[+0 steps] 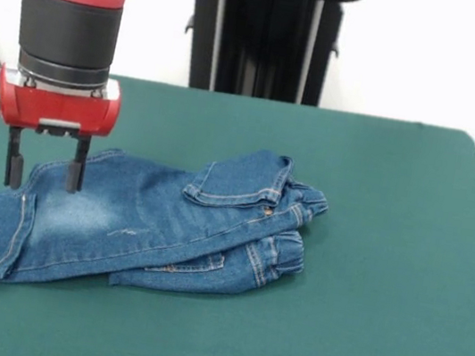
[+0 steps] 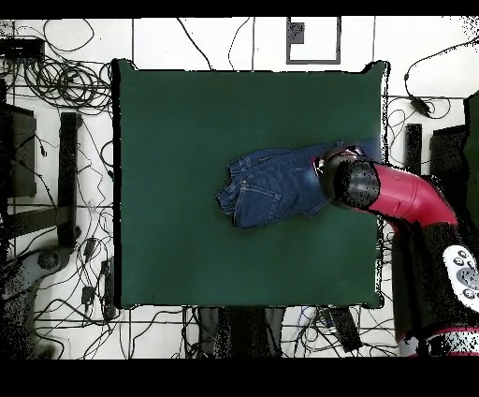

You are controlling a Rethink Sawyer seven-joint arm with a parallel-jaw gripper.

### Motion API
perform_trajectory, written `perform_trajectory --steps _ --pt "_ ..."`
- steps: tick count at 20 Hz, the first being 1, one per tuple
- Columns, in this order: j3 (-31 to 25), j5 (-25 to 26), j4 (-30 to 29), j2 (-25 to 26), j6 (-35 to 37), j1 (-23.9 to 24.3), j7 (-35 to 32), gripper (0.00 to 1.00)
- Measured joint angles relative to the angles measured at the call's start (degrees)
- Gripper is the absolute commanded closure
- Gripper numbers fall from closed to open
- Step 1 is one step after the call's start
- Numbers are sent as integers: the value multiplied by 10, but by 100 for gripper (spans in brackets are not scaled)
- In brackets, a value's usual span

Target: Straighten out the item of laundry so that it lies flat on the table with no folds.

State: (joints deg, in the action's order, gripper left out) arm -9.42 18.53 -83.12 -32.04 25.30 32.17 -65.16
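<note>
The green table (image 1: 395,212) is carrying the jeans (image 1: 148,227), lying bunched and folded at the waist, while the gripper (image 1: 45,171) is hovering over one leg, fingers apart.

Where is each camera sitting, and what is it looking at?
Front view: sits across the table, facing the robot; shows the jeans, the black pedestal behind, and the red arm with its gripper, jaws open, low over the denim.
Overhead view: sits above, looking straight down; shows the whole table, cables on the floor, and the red arm coming in from the lower right.
Both share the jeans, the green table and the arm.
</note>
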Motion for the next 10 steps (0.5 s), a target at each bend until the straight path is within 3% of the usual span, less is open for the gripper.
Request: perform_trajectory --steps 5,10 --pt "16 -9 -2 -5 0 -20 0 0" --pt "52 -43 -15 -39 6 -71 -1 0"
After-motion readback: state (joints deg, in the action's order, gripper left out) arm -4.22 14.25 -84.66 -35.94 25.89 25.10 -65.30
